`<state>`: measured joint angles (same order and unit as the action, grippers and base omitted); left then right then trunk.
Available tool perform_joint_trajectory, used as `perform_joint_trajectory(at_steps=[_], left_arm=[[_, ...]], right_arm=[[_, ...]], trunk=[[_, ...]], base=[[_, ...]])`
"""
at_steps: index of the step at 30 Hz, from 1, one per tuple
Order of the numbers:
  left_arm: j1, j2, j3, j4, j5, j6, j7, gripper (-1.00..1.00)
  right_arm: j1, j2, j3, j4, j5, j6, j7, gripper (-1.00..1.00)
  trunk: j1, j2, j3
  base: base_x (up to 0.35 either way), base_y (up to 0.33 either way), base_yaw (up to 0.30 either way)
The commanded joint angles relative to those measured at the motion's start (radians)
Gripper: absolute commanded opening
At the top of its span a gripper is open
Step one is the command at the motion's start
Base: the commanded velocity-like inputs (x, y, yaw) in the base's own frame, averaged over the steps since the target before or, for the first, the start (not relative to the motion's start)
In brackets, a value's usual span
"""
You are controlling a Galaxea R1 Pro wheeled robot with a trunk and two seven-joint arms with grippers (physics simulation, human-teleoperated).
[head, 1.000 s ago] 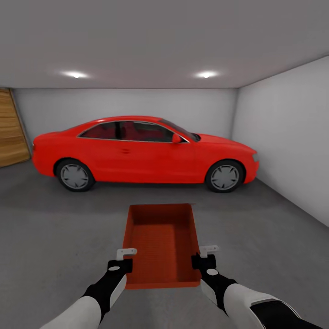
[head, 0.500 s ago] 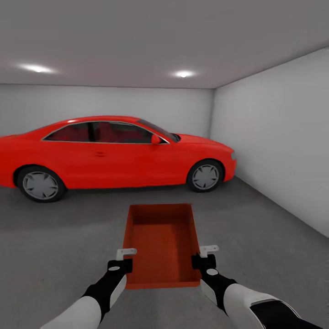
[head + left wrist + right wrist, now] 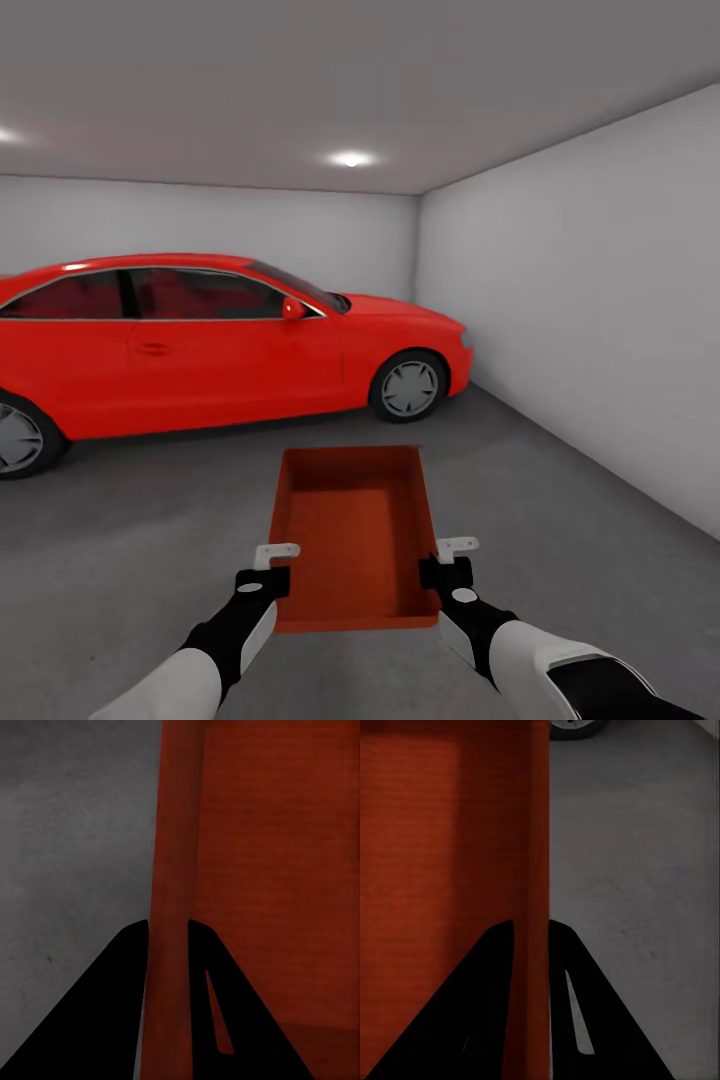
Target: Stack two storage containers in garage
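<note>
**Clerk:** Left gripper (image 3: 268, 568), item one: closed on the left long wall of the storage container (image 3: 355, 530), one finger inside the wall, one outside. The left wrist view (image 3: 166, 937) showed the thin red wall pinched between the two dark fingers.

**Checker:** And the other?

**Clerk:** Right gripper (image 3: 450, 562), item two: clamped the same way on the opposite long wall, confirmed in the right wrist view (image 3: 531, 937). Both grips sat near the container's near end, so its far end reached out ahead of the robot. I judged the paired hold was there to keep the tray level and carried clear of the floor (image 3: 560, 540).

**Checker:** Where was the container, then?

**Clerk:** Held between the two arms, in front of the robot, above the dark grey concrete. Not set down. Nothing inside it.

**Checker:** Surroundings?

**Clerk:** Garage. Red car (image 3: 200, 340) parked well beyond the container, side-on, nose toward the right wall (image 3: 600, 330).

**Checker:** Counts.

**Clerk:** Grippers, two. Storage containers in sight, one. Cars, one, with two wheels visible, the rear one cut by the frame edge. Ceiling lights (image 3: 350, 158), one whole, one partly at the edge.

**Checker:** Standing of the task?

**Clerk:** By my reading, one container had reached the garage and was yet to be placed.
</note>
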<state>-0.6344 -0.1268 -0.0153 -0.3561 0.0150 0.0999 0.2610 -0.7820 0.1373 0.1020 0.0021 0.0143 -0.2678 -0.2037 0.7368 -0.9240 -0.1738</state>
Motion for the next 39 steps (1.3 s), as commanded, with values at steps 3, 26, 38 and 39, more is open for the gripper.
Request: perform_joint_trajectory(at_steps=[3,26,38,39], left_arm=[[-0.001,0.0,0.02,-0.006,-0.023,-0.029,0.029,-1.0],[-0.001,0.0,0.019,-0.007,-0.021,-0.029,0.027,-1.0],[-0.001,0.0,0.019,-0.006,-0.021,-0.029,0.027,-1.0],[-0.001,0.0,0.019,-0.007,-0.021,-0.029,0.027,-1.0]], right_arm=[[0.0,0.001,-0.037,0.002,0.012,0.002,0.006,-1.0],[0.0,0.001,-0.036,0.002,0.012,0.002,0.006,-1.0],[0.0,0.001,-0.037,0.002,0.012,0.002,0.006,-1.0],[0.0,0.001,-0.037,0.002,0.012,0.002,0.006,-1.0]], trunk=[[0.001,-0.001,-0.001],[0.001,-0.001,-0.001],[0.001,-0.001,-0.001],[0.001,-0.001,-0.001]], base=[[0.322,0.086,-0.281],[0.322,0.128,-0.281],[0.322,0.139,-0.281],[0.322,0.139,-0.281]])
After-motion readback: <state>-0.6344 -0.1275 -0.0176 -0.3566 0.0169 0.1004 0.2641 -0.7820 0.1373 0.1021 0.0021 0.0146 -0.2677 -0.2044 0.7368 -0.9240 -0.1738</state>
